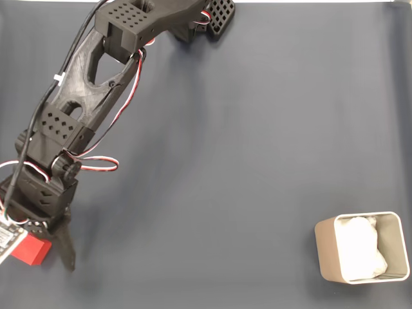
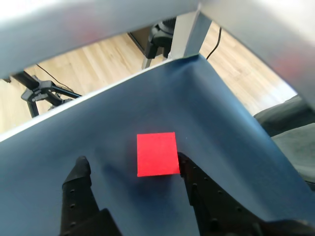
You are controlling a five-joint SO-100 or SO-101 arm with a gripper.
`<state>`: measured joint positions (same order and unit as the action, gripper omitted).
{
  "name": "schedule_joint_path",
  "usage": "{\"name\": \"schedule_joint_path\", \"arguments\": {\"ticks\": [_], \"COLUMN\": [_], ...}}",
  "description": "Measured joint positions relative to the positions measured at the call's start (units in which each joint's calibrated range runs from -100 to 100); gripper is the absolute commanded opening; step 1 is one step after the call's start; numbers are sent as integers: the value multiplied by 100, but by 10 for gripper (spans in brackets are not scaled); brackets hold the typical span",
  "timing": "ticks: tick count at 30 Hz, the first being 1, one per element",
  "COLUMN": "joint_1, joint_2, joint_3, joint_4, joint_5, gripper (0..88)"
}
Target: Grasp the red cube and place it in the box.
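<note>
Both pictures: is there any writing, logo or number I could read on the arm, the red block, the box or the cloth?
None can be read.
The red cube has plain faces.
The box shows bare walls and a crumpled white cloth.
The gripper and the dark table cover carry no marks.

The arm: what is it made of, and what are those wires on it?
The arm looks like matte black plastic with grids of small holes. Red, white and black wires loop along it. Its gripper has two black fingers dotted with small holes.

Matte red cube (image 2: 156, 154) on smooth dark cloth (image 1: 257, 161); wooden floor (image 2: 88, 69).
</note>
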<state>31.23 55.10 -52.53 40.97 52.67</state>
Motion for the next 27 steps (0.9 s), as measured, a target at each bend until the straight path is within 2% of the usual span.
{"name": "schedule_joint_path", "arguments": {"ticks": [27], "joint_1": [0], "joint_2": [9], "joint_3": [-208], "joint_4": [-32], "joint_5": [34], "gripper": [379]}}
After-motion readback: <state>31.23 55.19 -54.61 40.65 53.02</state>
